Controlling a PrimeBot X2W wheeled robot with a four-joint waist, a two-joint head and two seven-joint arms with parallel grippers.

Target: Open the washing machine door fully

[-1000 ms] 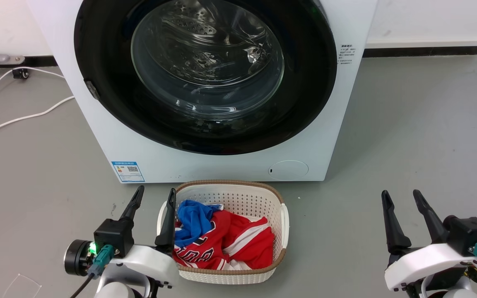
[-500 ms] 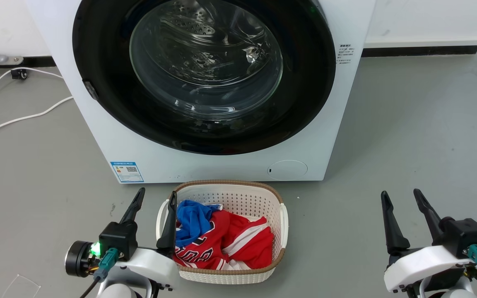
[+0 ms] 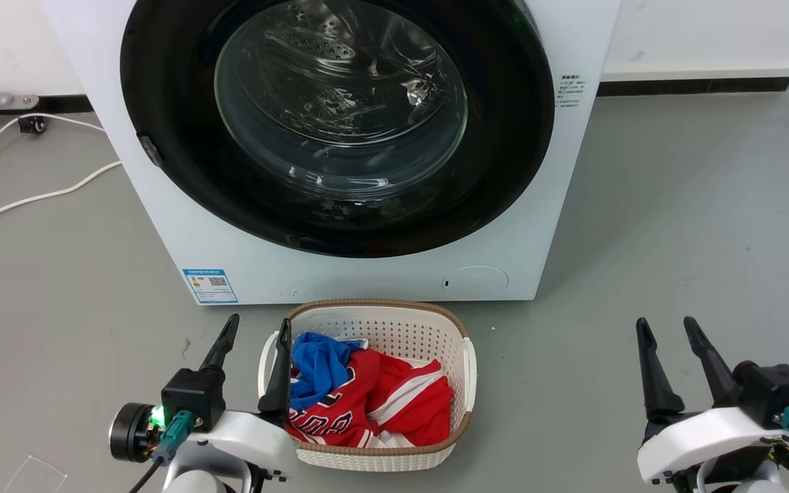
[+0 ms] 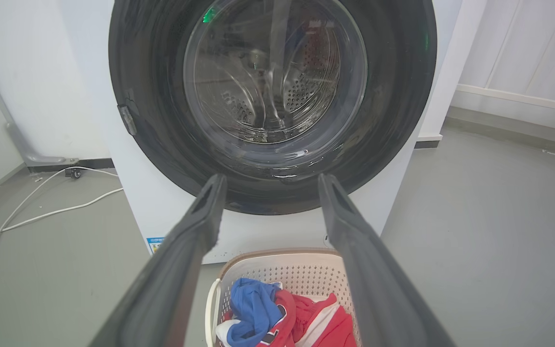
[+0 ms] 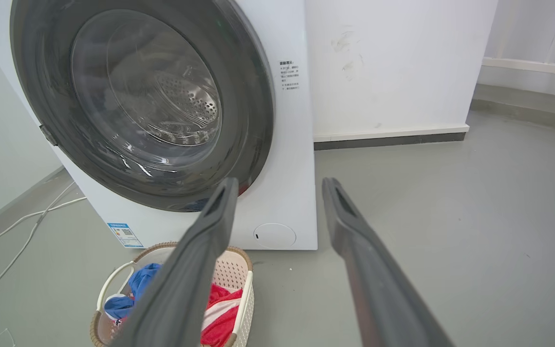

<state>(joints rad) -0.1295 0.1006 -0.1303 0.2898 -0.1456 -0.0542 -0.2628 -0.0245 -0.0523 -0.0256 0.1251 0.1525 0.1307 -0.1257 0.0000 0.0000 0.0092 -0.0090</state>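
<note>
The washing machine door (image 3: 504, 137) is a big round glossy black ring with a clear bulging glass bowl; it lies flat against the white machine front, with a small latch tab on its left rim. The door (image 4: 393, 120) also faces the left wrist view, and the door (image 5: 244, 96) shows at an angle in the right wrist view. My left gripper (image 3: 258, 328) stands open at the lower left, well short of the door, and its left gripper (image 4: 269, 180) fingers frame the door's lower rim. My right gripper (image 3: 667, 326) is open at the lower right, the right gripper (image 5: 281, 184) holding nothing.
A white laundry basket (image 3: 466, 335) with red and blue clothes sits on the grey floor just before the machine, beside my left gripper. White cables (image 3: 31, 195) trail on the floor at the left. A white wall (image 3: 703, 34) runs behind at the right.
Both grippers have dipped very slightly in the head view; the door stays as it was.
</note>
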